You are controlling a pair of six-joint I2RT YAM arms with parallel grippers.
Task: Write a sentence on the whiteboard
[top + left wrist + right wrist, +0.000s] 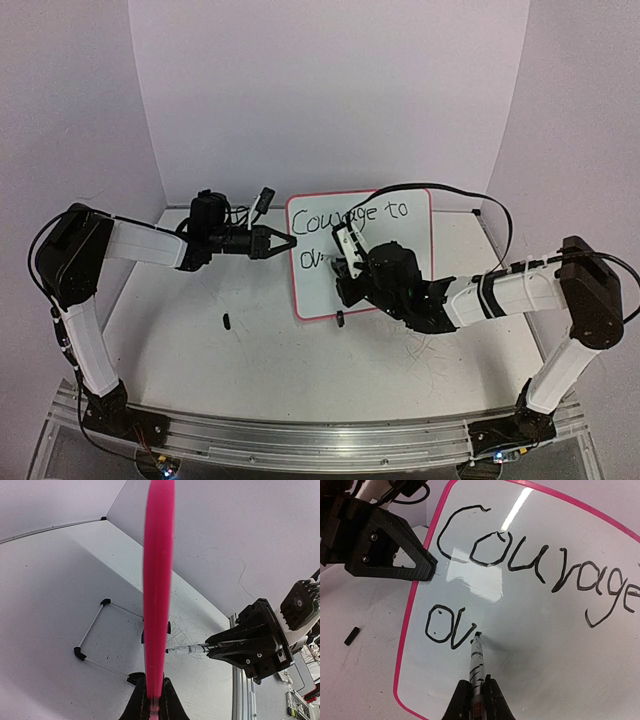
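so far we have "courage to" across the top line of the whiteboard (412, 255), and a second line barely begun: "ov" sits low on the left. the tip of the marker (477, 657) touches the board just right of the v. we judge the sentence well short of done. most of the second line is bare, and we cannot tell how many words are left.

the board stands on its lower edge near the middle of the table (250, 375), with one black clip foot (340, 318) showing at the bottom. the left gripper (286, 243) pinches the pink frame (159, 580) at the board's left edge, one finger on each face, which we take as steadying it. the right gripper (477, 700) is clamped on the marker's barrel.

the tabletop is white and matt, with faint scribbles (430, 350) near the right arm. a small black piece (226, 321) lies loose to the left of the board, apart from it. the board itself is glossy and throws back a strip of light. plain pale walls (330, 90) close in three sides, and a metal rail (300, 440) carries the arm bases along the near edge.
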